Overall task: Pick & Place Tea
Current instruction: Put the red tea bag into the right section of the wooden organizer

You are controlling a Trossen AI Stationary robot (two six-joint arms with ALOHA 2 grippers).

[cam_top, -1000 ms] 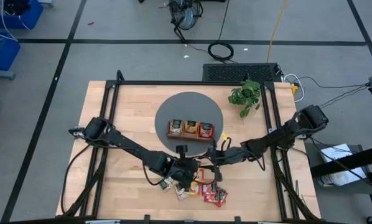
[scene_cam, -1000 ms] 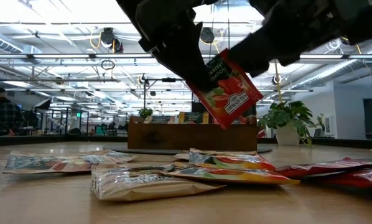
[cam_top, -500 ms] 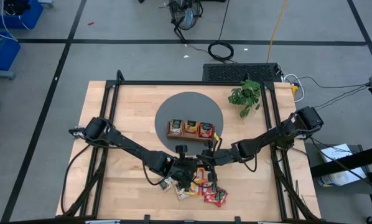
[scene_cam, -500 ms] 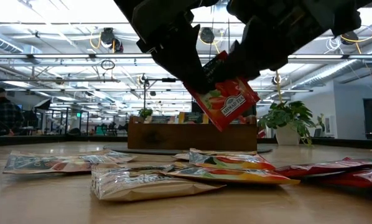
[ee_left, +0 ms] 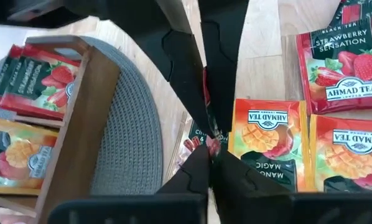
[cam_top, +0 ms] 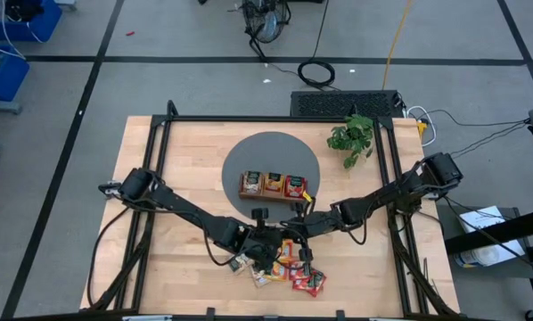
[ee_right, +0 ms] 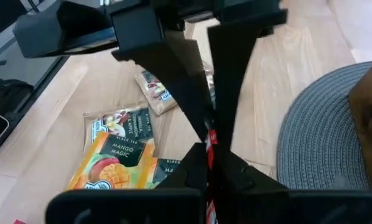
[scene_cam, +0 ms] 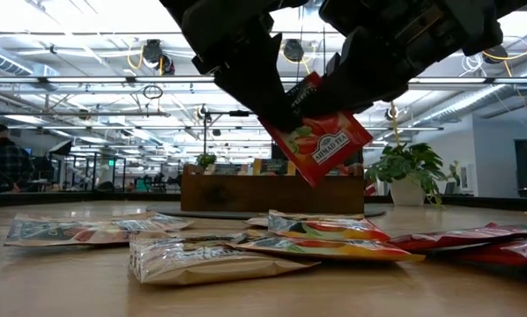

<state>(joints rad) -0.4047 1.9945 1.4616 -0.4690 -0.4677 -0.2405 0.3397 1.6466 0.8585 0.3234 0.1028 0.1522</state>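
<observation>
A red tea sachet (scene_cam: 322, 134) hangs in the air above the loose sachets, tilted on one corner. Both grippers are shut on it. My left gripper (scene_cam: 277, 110) comes from the table's left, my right gripper (scene_cam: 334, 84) from its right; from above they meet at the near middle of the table (cam_top: 293, 234). Each wrist view shows the sachet edge-on (ee_left: 209, 147) (ee_right: 211, 140) between that arm's own fingers and the other arm's. Several more sachets, orange (ee_left: 264, 140) and red (ee_left: 344, 68), lie flat on the wood below. My left gripper pinches the red sachet's upper left edge (scene_cam: 283, 116) between its two fingers, slanting down from the table's left. The sachet hangs tilted below, clear of the table. My right gripper pinches the same sachet at its top corner (scene_cam: 327, 88), coming slightly downward from the table's right. In its own view, the sachet's thin edge (ee_right: 211, 144) runs between the fingertips.
A brown three-compartment wooden tray (cam_top: 273, 185) with sachets in it stands on a round grey mat (cam_top: 271, 156) just beyond the grippers. A potted plant (cam_top: 351, 138) stands at the far right. Loose sachets (scene_cam: 219, 255) (scene_cam: 475, 239) cover the near middle.
My right gripper has moved toward the table's left, up to the red sachet held by my left gripper, and has shut on its top corner. The sachet has stayed lifted in nearly the same place.
</observation>
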